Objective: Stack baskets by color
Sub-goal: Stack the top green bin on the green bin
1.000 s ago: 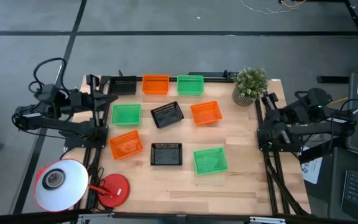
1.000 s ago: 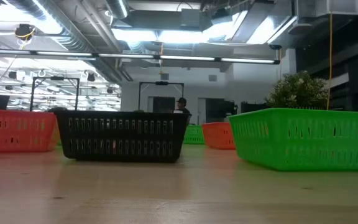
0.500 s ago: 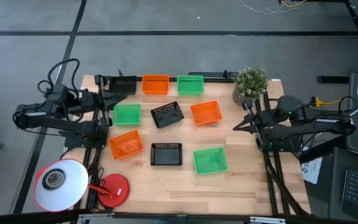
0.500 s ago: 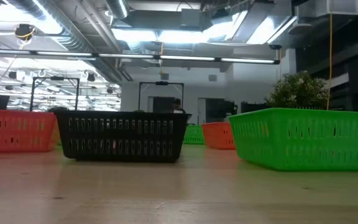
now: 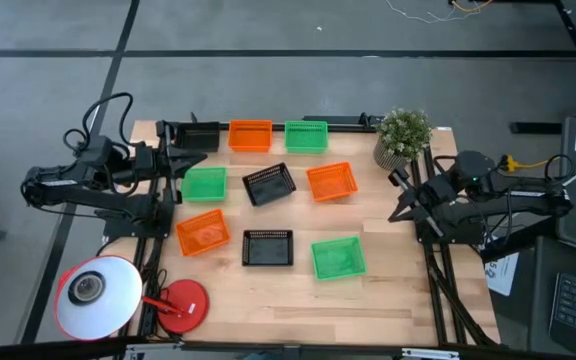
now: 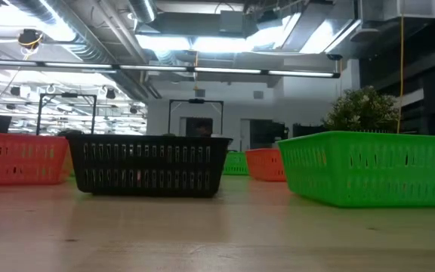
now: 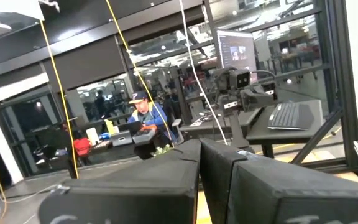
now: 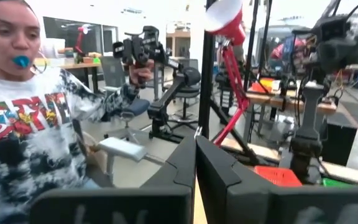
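Nine baskets (image 5: 268, 248) lie singly on the counter (image 5: 388, 290), none stacked: black, orange and green along the far edge, the rest scattered over the middle. The left tool (image 5: 190, 160) hangs closed and empty at the far left edge, near the black basket (image 5: 197, 137). The right tool (image 5: 398, 212) is closed and empty at the right edge, near the potted plant (image 5: 402, 137).

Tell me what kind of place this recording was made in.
Probably a robotics lab or open workshop: exposed ceiling ducts with strip lights, a camera rig beside a laptop, and a person at a desk.
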